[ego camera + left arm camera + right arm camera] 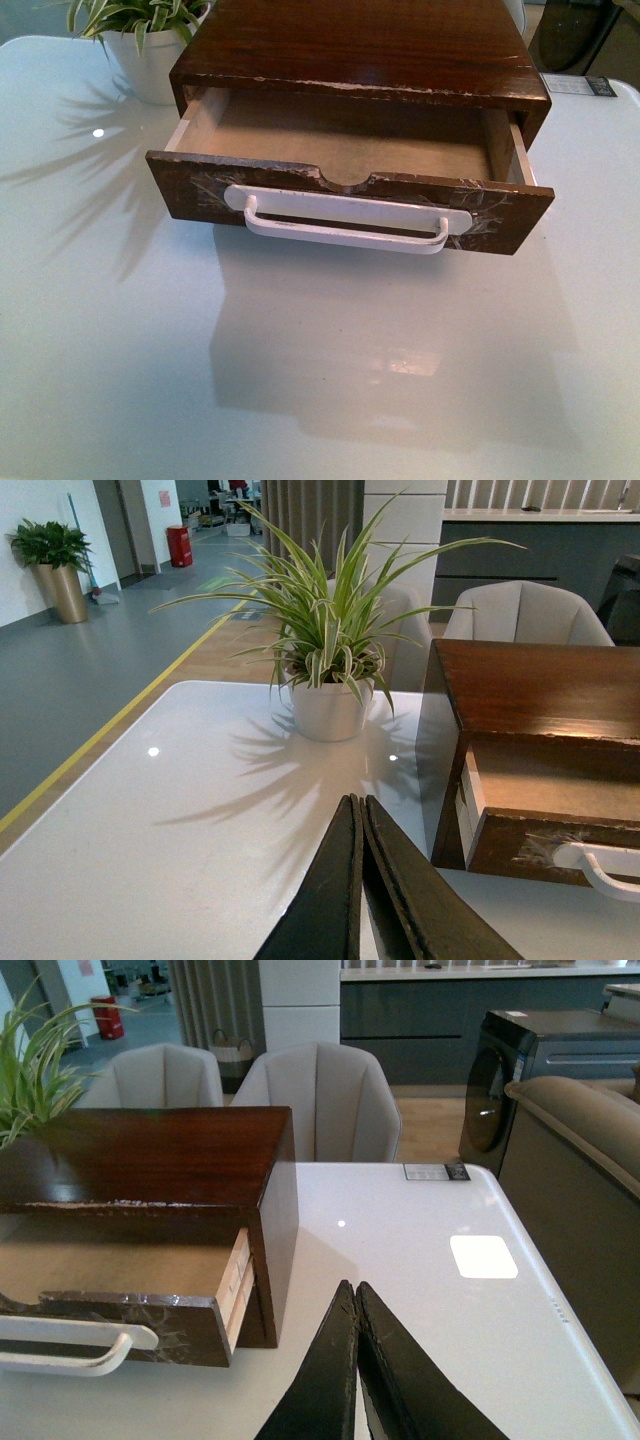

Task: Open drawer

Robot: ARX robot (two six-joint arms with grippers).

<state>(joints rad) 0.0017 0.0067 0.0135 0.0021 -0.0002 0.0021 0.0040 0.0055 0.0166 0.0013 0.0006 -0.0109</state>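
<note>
The drawer (200, 190) is dark brown wood with whitish scratches, a half-round notch in its top edge and a wide white bar handle (345, 228). It stands pulled out of its dark wooden cabinet (360, 45), and its inside is empty. It also shows in the left wrist view (545, 845) and the right wrist view (120, 1330). Neither gripper shows in the front view. My left gripper (358, 805) is shut and empty, above the table to the drawer's left. My right gripper (352, 1290) is shut and empty, to the drawer's right.
The cabinet stands on a glossy white table (150, 380). A potted plant in a white pot (328, 708) stands at the cabinet's back left. A small card (436, 1171) lies near the table's far right edge. Chairs (320, 1100) stand behind the table.
</note>
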